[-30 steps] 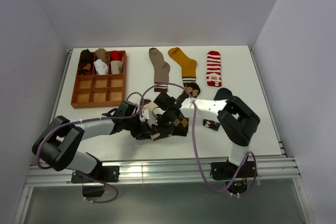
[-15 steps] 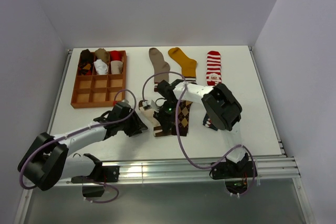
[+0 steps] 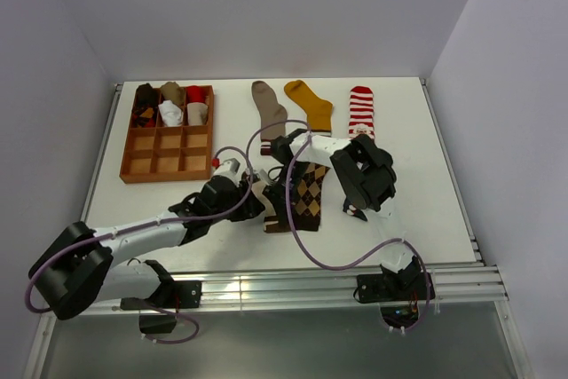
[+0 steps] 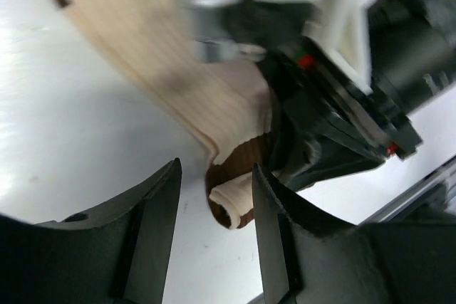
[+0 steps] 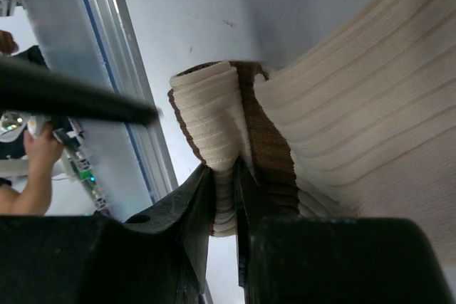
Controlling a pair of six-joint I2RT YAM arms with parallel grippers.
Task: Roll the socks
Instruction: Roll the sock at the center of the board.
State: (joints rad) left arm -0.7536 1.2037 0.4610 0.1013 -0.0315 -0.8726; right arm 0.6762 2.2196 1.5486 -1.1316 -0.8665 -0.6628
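Left arm [image 3: 133, 232] lies low, stretched right and far; the left tool [image 4: 214, 183] has its jaws parted. Right arm [image 3: 364, 175] folds back leftward, the right tool [image 5: 222, 176] pointing down, pinched on a sock [image 5: 206, 105] fold.

In 1 second the right arm's elbow [image 3: 359, 170] has swung toward 10 o'clock, away from the table's 4 o'clock corner, uncovering most of the brown argyle sock [image 3: 309, 203]. The left gripper [image 3: 256, 201] has slid toward 12 o'clock, closer to the cream-and-brown sock [image 3: 263, 191]. The left arm's elbow [image 3: 62, 264] has dropped toward 7 o'clock.
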